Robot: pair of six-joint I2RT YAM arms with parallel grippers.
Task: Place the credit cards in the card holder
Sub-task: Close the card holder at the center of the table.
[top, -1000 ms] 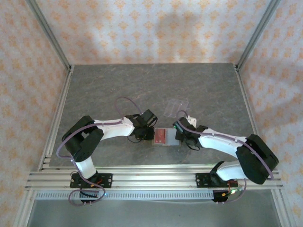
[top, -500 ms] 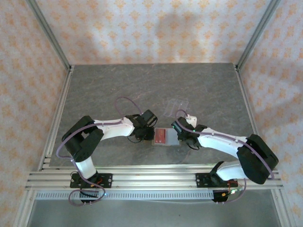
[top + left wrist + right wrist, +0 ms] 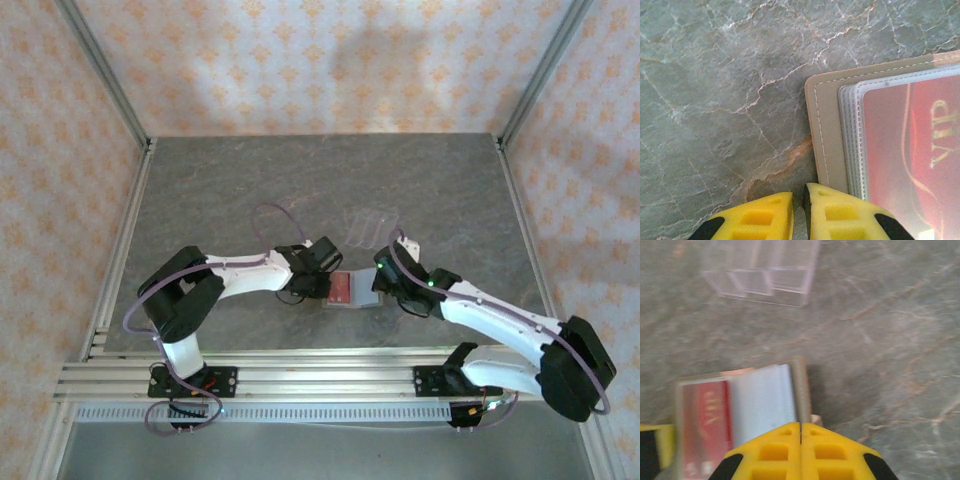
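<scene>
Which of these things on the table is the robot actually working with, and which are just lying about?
Part of the job:
tan card holder, lying open
red card inside it

Just lying about:
clear plastic rack

1. Top external: you look down from above and behind the arm bases, from far off, over the whole bench (image 3: 300, 180).
2. Left wrist: you look almost straight down, very close, past the left claw (image 3: 799, 200) onto a corner of the card holder (image 3: 822, 130).
3. Right wrist: close and tilted forward past the right claw (image 3: 800, 432), facing the clear rack (image 3: 765, 270).
4. Shared by all three: the card holder and the red card (image 3: 910, 150) in it.
</scene>
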